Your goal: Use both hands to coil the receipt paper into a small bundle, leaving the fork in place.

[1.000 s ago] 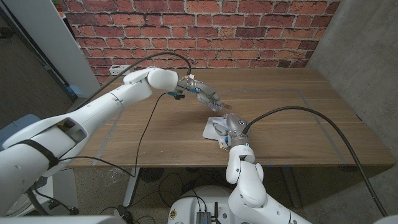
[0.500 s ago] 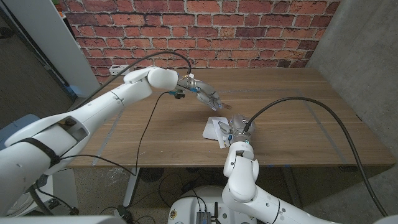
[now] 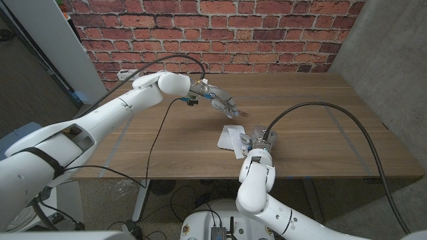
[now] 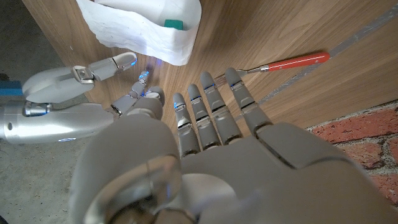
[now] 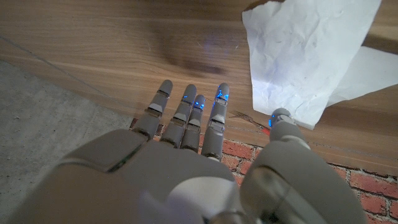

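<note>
Right hand (image 3: pixel 251 141) drawn to the right beside receipt paper (image 3: pixel 231 137), fingers spread, empty. Left hand (image 3: pixel 223 105) unmoved, spread above fork (image 4: pixel 287 62). Coiling not begun.

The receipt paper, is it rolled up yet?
Not yet. The receipt paper lies spread and crinkled on the table, one end curling over in the left wrist view.

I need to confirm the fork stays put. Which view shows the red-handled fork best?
The left wrist view: the red-handled metal fork lies whole on the wooden table. The right wrist view catches only its tines and handle tip; the head view gives a small sliver.
</note>
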Controlling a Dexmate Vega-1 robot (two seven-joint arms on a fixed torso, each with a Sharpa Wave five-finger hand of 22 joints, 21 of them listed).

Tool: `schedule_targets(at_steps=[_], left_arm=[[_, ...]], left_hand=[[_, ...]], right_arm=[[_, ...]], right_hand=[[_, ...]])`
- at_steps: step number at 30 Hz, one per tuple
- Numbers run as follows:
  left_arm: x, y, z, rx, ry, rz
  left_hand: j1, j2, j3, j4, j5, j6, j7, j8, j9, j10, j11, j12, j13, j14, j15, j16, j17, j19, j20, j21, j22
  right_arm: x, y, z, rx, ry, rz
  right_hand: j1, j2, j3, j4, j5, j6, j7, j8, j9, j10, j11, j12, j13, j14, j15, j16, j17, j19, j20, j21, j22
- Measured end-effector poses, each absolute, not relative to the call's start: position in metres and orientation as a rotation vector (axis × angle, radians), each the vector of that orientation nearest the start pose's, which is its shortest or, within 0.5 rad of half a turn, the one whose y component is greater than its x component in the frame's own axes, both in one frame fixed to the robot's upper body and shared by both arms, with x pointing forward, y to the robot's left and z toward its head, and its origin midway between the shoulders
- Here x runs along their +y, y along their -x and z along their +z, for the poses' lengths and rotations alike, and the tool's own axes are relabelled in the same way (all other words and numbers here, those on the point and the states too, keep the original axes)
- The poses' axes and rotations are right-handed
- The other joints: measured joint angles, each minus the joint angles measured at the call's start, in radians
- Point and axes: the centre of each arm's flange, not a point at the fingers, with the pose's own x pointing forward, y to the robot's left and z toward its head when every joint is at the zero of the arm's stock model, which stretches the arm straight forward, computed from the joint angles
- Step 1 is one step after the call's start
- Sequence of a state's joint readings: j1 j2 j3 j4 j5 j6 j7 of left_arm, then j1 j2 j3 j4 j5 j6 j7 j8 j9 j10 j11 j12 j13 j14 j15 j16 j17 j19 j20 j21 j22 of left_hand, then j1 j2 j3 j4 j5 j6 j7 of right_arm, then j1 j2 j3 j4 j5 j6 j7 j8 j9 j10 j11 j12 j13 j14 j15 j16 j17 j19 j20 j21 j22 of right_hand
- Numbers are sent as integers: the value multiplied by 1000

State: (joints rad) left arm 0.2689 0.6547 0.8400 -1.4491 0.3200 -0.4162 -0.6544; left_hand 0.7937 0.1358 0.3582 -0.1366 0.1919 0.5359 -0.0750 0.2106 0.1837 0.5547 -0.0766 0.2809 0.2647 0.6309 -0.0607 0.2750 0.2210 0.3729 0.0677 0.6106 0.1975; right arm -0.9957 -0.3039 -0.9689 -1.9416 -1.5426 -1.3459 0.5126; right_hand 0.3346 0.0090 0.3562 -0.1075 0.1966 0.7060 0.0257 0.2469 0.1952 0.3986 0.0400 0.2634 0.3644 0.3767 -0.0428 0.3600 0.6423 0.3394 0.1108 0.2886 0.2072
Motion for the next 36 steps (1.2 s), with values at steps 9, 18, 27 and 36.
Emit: schedule_targets(at_steps=[9,18,27,36], left_arm=[[107,-595,96,-745,-1698,-835],[108,-595,95,-745,-1698,-830],[108,-598,97,-738,-1694,-825],[107,-602,97,-727,-1691,-826]], left_hand=[[0,0,7,1,0,0,0,0,0,0,0,0,0,0,0,0,0,0,0,0,0],[0,0,8,0,0,0,0,-4,0,0,0,-4,0,0,0,0,1,0,0,4,0],[0,0,12,-4,0,-1,1,-7,0,0,0,-8,0,0,0,0,5,0,0,4,0],[0,0,17,-2,-4,-4,4,-7,0,0,0,-8,3,0,0,0,5,0,0,4,0]], right_arm=[[-94,-493,-109,74,1339,-341],[-93,-493,-108,54,1326,-250],[-91,-491,-105,-27,1280,-127],[-83,-491,-104,-98,1227,-28]], right_hand=[[-27,10,-14,7,0,55,8,0,0,18,3,0,0,0,0,0,-3,-31,9,-11,0],[-10,34,10,-9,17,87,-18,-3,-8,34,-13,7,-1,0,0,0,-9,-38,5,-11,-1],[86,83,78,-63,30,126,-35,-7,-7,55,-17,12,-6,11,0,-5,-26,-23,-6,-11,-3],[173,80,130,-85,30,120,-48,-29,-6,61,-22,14,-7,20,-1,-8,-41,-15,-9,-13,-12]])
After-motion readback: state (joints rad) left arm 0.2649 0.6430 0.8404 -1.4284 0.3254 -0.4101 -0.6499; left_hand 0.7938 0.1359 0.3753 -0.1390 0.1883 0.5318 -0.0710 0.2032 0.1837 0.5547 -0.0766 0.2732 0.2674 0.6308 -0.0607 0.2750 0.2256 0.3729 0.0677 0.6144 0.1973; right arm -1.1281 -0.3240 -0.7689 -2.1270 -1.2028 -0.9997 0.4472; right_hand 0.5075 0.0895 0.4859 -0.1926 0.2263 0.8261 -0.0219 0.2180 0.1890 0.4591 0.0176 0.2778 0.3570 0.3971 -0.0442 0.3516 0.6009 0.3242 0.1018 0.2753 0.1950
